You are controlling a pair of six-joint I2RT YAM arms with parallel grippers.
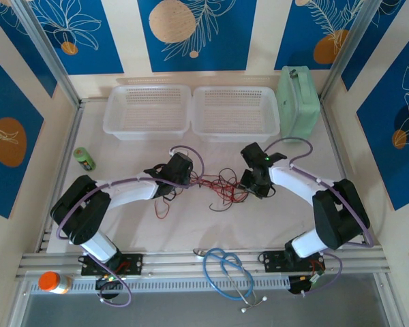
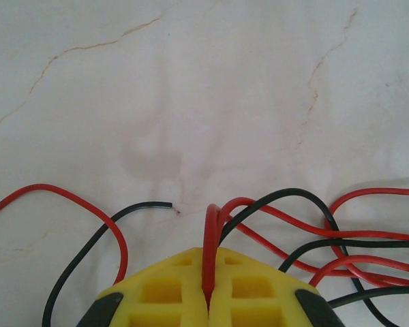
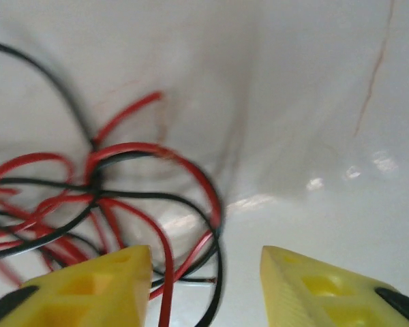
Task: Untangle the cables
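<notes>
The cables (image 1: pixel 218 185) lie as a loose red and black snarl in the middle of the counter (image 1: pixel 123 225), between the two arms. The snarl runs roughly left to right, with a few loops sagging toward the near edge.

The left end effector (image 1: pixel 188 178) sits at the snarl's left end. In its wrist view, the left end effector (image 2: pixel 208 272) has its fingers pressed together on a single red strand (image 2: pixel 210 231). That strand rises in a tight arch from the pinch and bends off to the right into the other wires. A black wire ends free just left of it.

The right end effector (image 1: pixel 249 184) is at the opposite end, touching or just beside the bundle. In its wrist view, the right end effector (image 3: pixel 204 272) is spread wide and grips nothing. The cables (image 3: pixel 102 197) are massed to its left, and a red and a black loop curl into the gap close to the left finger.

The coming move likely depends on this layout. The left side is anchored, so the right arm is the one free to take a strand and draw it rightward, away from the left.

Bare counter lies to the right and toward the near edge. The baskets (image 1: pixel 148 112) stand well behind, and the stethoscope (image 1: pixel 228 272) lies on the near rail, clear of the wires.
</notes>
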